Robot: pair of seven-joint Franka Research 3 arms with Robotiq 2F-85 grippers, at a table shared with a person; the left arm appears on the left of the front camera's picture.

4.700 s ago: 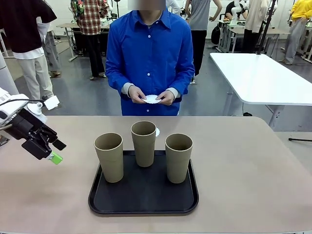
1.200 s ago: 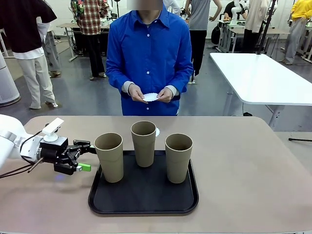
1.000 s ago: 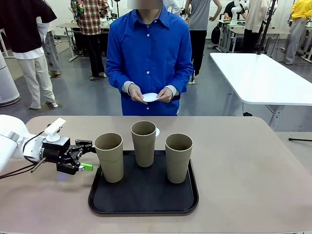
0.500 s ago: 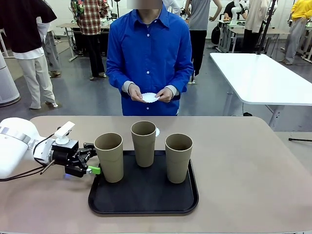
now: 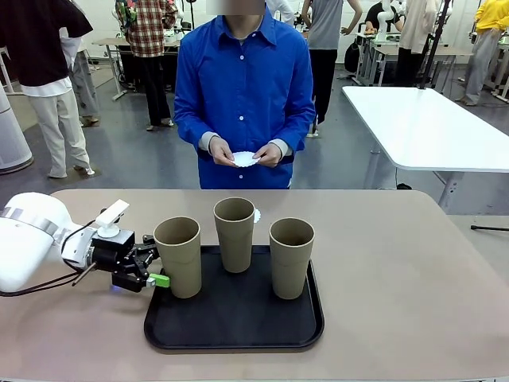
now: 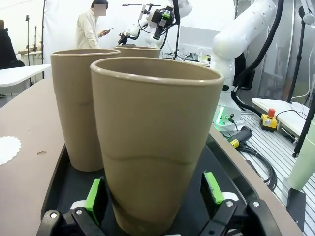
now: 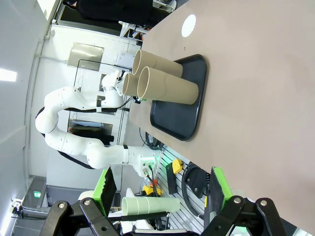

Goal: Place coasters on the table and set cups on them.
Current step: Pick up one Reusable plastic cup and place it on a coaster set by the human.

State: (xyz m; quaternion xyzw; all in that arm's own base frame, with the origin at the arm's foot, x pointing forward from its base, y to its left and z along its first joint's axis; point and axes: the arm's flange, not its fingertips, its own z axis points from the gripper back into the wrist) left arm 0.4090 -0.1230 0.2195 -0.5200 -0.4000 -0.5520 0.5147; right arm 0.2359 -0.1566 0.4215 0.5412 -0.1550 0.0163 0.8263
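My right gripper (image 7: pixel 162 189) is well away from the action, looking over the table (image 7: pixel 256 98) from far off. Its fingers are spread wide and nothing is between them. From there I can see the black tray (image 7: pixel 184 110) and the three cups (image 7: pixel 165 86) standing on it.

My left gripper (image 5: pixel 157 261) is low over the table (image 5: pixel 398 278), at the left edge of the black tray (image 5: pixel 235 322). Its fingers are spread wide too, one on each side of the left cup (image 5: pixel 179 256), down near the base. In the left wrist view the green pads (image 6: pixel 93 194) sit just beside the walls of that cup (image 6: pixel 152 137). One pad shows a thin gap, and I cannot tell if the other one touches. The cup stands upright on the tray.

The other two cups stand upright on the tray as well. The middle cup (image 5: pixel 235 233) is near the far edge, and the right cup (image 5: pixel 291 256) is level with the left one.

Just behind the middle cup a white coaster (image 5: pixel 256 215) lies flat on the table, peeking out past the cup. The left wrist view shows this coaster (image 6: pixel 7 150) on the bare table beside the tray.

Across the table stands a person in a blue shirt (image 5: pixel 245 87). The person's hands (image 5: pixel 223 153) hold a white paper coaster (image 5: pixel 245 158) at waist height — I cannot tell if it is one or more. Farther back on the right is a white table (image 5: pixel 429 127).
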